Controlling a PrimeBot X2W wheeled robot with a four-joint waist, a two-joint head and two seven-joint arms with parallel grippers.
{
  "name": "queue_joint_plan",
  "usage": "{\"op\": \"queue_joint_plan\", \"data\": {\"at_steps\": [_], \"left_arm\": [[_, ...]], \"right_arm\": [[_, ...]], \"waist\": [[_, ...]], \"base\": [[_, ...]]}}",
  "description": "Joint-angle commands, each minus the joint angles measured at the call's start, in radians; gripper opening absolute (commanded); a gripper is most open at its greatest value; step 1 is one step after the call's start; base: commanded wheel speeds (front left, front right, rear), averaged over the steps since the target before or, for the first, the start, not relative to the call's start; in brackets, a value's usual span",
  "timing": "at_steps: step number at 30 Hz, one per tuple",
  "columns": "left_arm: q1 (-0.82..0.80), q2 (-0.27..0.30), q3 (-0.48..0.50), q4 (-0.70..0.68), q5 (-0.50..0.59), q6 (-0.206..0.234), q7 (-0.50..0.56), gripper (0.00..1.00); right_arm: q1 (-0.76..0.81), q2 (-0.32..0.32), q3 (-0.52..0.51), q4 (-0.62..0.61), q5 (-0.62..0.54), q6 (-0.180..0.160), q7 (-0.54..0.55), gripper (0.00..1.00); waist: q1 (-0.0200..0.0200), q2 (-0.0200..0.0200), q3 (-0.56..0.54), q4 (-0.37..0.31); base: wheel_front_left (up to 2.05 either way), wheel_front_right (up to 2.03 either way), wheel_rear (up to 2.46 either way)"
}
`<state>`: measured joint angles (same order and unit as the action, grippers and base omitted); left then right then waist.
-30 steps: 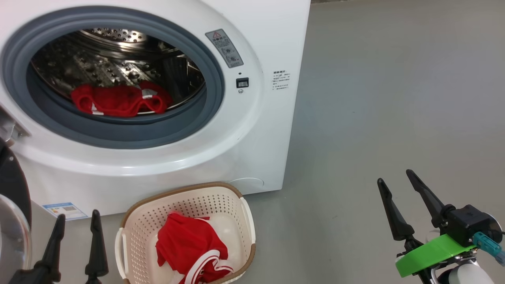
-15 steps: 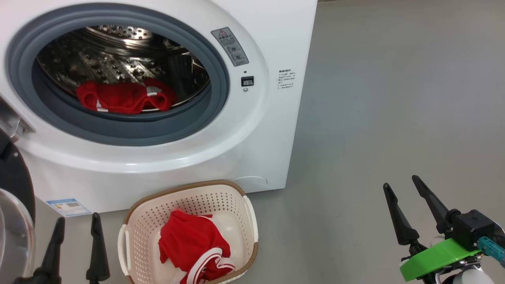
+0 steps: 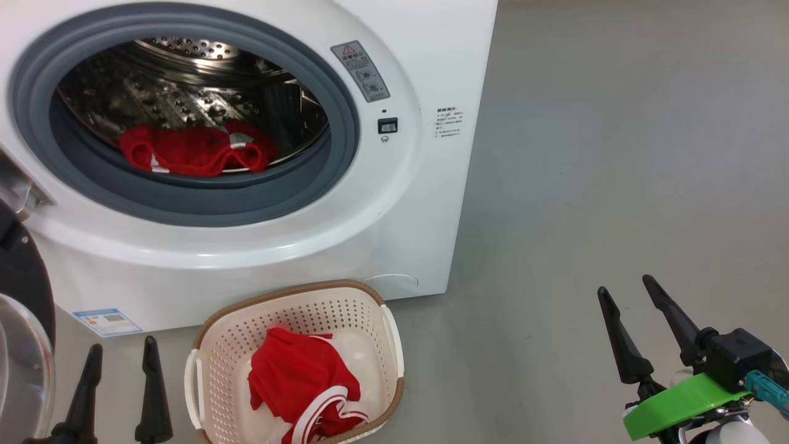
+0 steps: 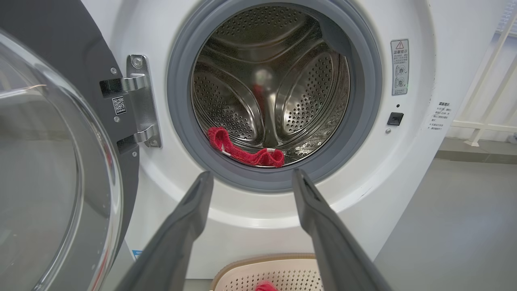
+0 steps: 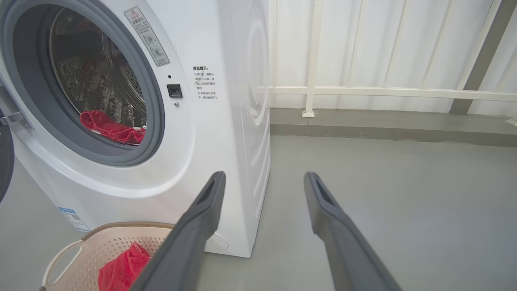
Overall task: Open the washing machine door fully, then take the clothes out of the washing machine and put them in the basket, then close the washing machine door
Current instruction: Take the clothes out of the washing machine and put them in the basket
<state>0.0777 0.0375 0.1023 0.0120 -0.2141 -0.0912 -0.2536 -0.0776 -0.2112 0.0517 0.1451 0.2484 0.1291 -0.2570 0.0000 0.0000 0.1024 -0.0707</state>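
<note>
The white washing machine (image 3: 425,55) stands with its door (image 3: 18,345) swung wide to the left, glass bowl facing out (image 4: 48,161). A red garment (image 3: 194,151) lies at the front of the steel drum (image 4: 246,151) (image 5: 109,127). Another red garment with white trim (image 3: 302,385) sits in the cream basket (image 3: 222,345) on the floor below the opening (image 5: 121,268). My left gripper (image 3: 123,348) is open and empty at the lower left, beside the basket. My right gripper (image 3: 625,287) is open and empty at the lower right, well away from the machine.
Grey floor (image 3: 604,154) stretches to the right of the machine. A white railing (image 5: 383,93) and a low kerb run behind it. The door hinge (image 4: 139,105) sits left of the grey gasket (image 3: 296,197).
The head camera has shifted a little, so the whole scene sits slightly further right. Both grippers stay open and roughly in place; clothes and basket have not moved.
</note>
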Motion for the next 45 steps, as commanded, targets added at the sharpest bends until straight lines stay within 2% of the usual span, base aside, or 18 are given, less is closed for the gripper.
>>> {"op": "queue_joint_plan", "data": {"at_steps": [1,13,21,31,45], "left_arm": [[-0.017,0.013,0.032,-0.025,-0.003,0.009,-0.008,1.0],[-0.031,0.013,0.031,-0.017,-0.003,0.006,-0.008,1.0],[-0.102,0.013,0.022,0.03,0.0,-0.006,-0.008,1.0],[-0.384,0.063,-0.056,0.238,0.037,-0.028,0.007,1.0],[-0.861,0.161,-0.149,0.56,0.094,-0.033,0.209,1.0]], "right_arm": [[0.01,-0.007,0.015,-0.023,0.005,0.002,-0.005,1.0],[0.0,-0.002,0.014,-0.027,0.006,0.002,-0.005,1.0],[-0.026,0.01,0.018,-0.032,0.008,0.002,-0.005,1.0],[-0.096,0.039,0.031,-0.043,0.008,0.002,-0.005,1.0],[-0.189,0.077,0.064,-0.037,0.014,0.002,-0.005,1.0]], "waist": [[0.0,0.0,0.002,0.001],[0.0,0.0,0.026,-0.003],[0.0,0.0,0.073,-0.01],[0.0,0.0,0.19,-0.027],[0.0,0.0,0.307,-0.084]], "base": [[0.0,0.0,0.0],[0.0,0.0,0.0],[0.0,0.0,0.0],[0.0,0.0,0.0],[0.0,0.0,0.0]]}}
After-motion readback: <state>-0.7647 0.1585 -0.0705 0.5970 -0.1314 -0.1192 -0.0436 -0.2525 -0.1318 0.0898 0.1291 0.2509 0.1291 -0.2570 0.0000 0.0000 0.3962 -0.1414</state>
